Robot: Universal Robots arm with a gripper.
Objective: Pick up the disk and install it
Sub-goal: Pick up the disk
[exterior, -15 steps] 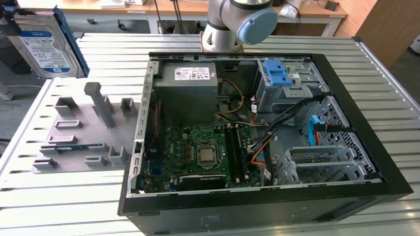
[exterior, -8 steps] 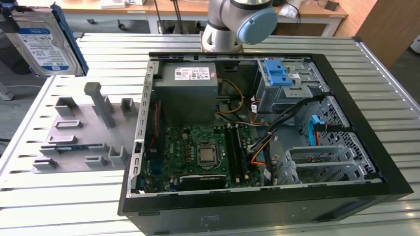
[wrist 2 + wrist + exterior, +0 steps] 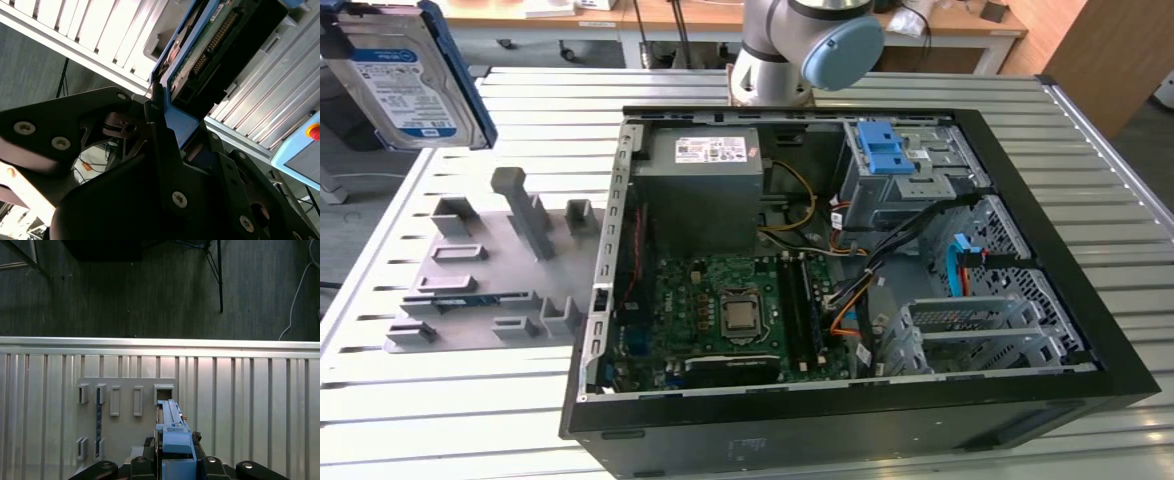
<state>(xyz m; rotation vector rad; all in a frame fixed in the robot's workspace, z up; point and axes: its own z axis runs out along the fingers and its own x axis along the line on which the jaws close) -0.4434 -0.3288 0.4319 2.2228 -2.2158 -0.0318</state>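
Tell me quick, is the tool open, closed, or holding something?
Tool: closed, holding the disk by its blue-framed edge.

Disk (image 3: pixel 400 85) cropped at exterior view's top-left corner, arm (image 3: pixel 801 45) cut off above, disk's held end probably hidden by pincer (image 3: pixel 174 442)

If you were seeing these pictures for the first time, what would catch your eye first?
The open computer case sits in the middle of the exterior view, circuit board and cables exposed, on a slatted metal table. At that view's upper left the disk hangs in the air, and in the first wrist view the gripper is shut on its blue frame above a grey slotted holder.
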